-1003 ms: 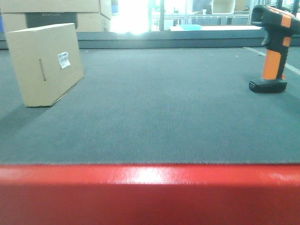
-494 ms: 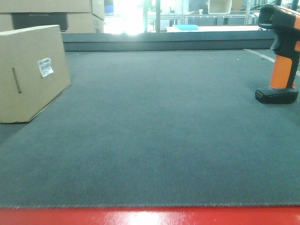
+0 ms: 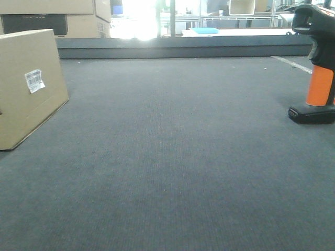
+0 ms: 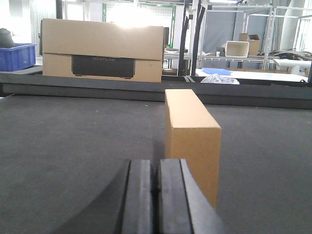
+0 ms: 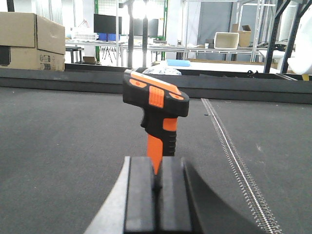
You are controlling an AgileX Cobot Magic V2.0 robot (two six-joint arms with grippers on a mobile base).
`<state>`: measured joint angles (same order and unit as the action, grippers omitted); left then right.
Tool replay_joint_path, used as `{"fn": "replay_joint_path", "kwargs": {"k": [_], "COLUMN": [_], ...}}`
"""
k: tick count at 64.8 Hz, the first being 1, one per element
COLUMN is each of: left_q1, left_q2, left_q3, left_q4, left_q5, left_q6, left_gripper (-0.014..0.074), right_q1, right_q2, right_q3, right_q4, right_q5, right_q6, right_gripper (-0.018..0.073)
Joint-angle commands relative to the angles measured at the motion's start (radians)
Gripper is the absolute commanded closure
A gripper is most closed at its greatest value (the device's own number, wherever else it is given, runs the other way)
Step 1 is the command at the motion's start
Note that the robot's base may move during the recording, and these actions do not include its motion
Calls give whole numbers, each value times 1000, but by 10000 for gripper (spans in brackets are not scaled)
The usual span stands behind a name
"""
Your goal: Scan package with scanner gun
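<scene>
The package (image 3: 26, 89), a tan cardboard box with a small white barcode label (image 3: 34, 80), stands on edge at the left of the dark mat. In the left wrist view the package (image 4: 192, 141) shows its narrow end, just ahead and slightly right of my left gripper (image 4: 156, 168), which is shut and empty. The scanner gun (image 3: 319, 78), black with an orange handle, stands upright on its base at the far right. My right gripper (image 5: 158, 165) is shut and empty, directly in front of the scanner gun (image 5: 158, 112). Neither gripper appears in the front view.
Larger stacked cardboard boxes with a dark panel (image 4: 102, 48) sit behind the mat's raised far rim (image 3: 183, 47). A blue bin (image 4: 17, 56) is at the far left. A metal toothed strip (image 5: 239, 165) runs along the mat to the right of the scanner gun.
The front view has advanced over the mat: the red front edge has dropped out of sight, and the package and scanner gun have slid outward toward the frame's sides.
</scene>
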<state>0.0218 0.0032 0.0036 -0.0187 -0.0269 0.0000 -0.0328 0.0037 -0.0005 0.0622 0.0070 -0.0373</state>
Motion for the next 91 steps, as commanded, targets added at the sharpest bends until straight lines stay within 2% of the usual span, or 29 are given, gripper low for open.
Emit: {"fn": "replay_joint_path", "kwargs": {"k": [1, 79, 86, 91], "left_q1": [4, 4, 4, 4], "left_q2": [-3, -3, -3, -3], "left_q3": [-4, -4, -21, -94], "left_q4": [2, 2, -18, -23], "left_q5": [-16, -23, 45, 149], "left_q6": [0, 0, 0, 0], "left_gripper": [708, 708, 708, 708], "right_q1": [-4, -4, -4, -4], "right_q2": [-4, -4, -4, -4], "right_q3": [1, 1, 1, 1], "right_q4": [1, 1, 1, 1], "right_q5": [-22, -22, -22, -22], "right_q6": [-3, -3, -3, -3], "right_gripper": [713, 713, 713, 713]}}
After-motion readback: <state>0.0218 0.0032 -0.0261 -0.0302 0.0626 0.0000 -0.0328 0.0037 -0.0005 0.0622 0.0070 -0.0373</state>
